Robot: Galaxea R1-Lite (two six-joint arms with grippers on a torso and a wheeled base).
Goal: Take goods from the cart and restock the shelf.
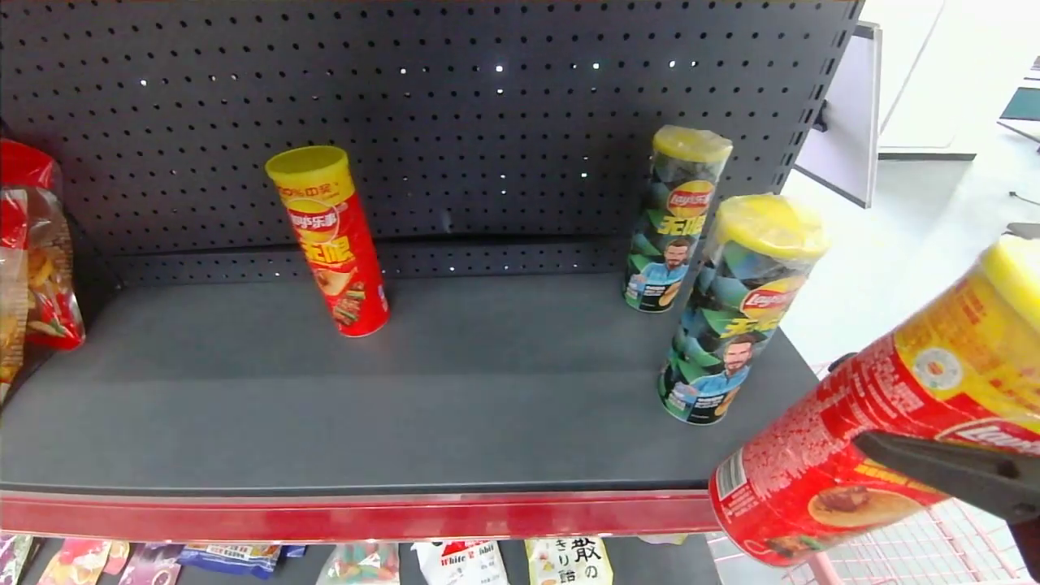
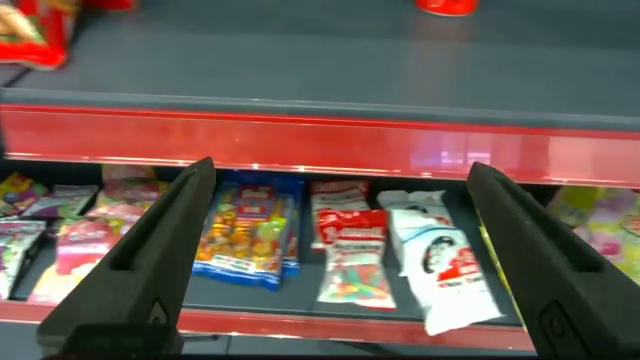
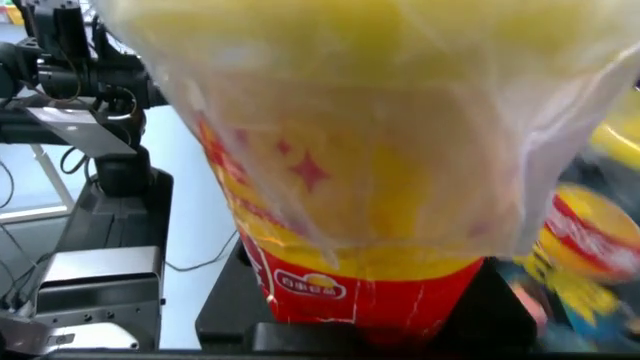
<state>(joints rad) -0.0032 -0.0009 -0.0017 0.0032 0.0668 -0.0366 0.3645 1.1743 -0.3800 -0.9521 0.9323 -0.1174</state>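
Observation:
A red chip can (image 1: pixel 918 374) with a yellow lid hangs tilted at the lower right, off the shelf's right front corner, with my right gripper (image 1: pixel 881 435) shut on it. The right wrist view looks straight onto this can (image 3: pixel 380 240) and its plastic-wrapped lid. On the grey shelf (image 1: pixel 406 390) a matching red can (image 1: pixel 329 244) stands at the back left, leaning a little. Two green-and-blue cans stand at the right, one at the back (image 1: pixel 674 219) and one nearer the front (image 1: pixel 739 309). My left gripper (image 2: pixel 340 260) is open and holds nothing, level with the shelf's red front edge (image 2: pixel 320 140).
Snack bags (image 1: pixel 32 244) stand at the shelf's left end. The lower shelf holds several candy and snack bags (image 2: pixel 350 250). A pegboard wall (image 1: pixel 487 122) backs the shelf. Pink cart wire (image 1: pixel 918 552) shows at the bottom right.

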